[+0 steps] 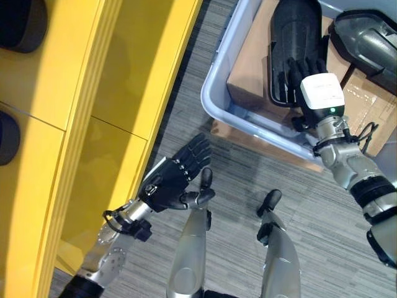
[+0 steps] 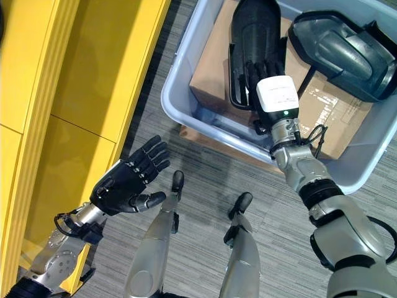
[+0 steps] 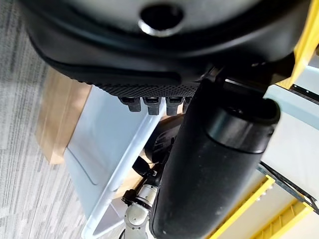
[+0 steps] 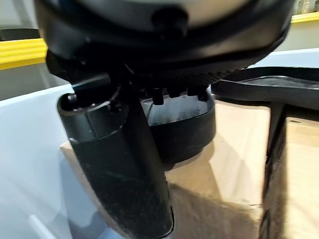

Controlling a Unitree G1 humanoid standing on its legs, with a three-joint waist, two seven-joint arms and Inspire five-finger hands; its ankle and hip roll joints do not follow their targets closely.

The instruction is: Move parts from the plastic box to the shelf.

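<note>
A pale blue plastic box (image 1: 214,102) stands at the upper right and holds cardboard cartons (image 1: 248,74) with dark parts on them. A long black ribbed part (image 1: 294,25) lies on a carton, and a wider dark grey part (image 1: 366,37) sits beside it. My right hand (image 1: 296,71) reaches into the box, its straight fingers resting on the near end of the ribbed part (image 4: 184,124). My left hand (image 1: 173,177) hovers open and holding nothing over the carpet, between the box and the yellow shelf (image 1: 93,124).
Two dark parts (image 1: 22,25) (image 1: 6,136) lie on the shelf at the far left. The box rests on a cardboard carton (image 1: 248,139) on grey carpet. A strip of carpet separates shelf and box.
</note>
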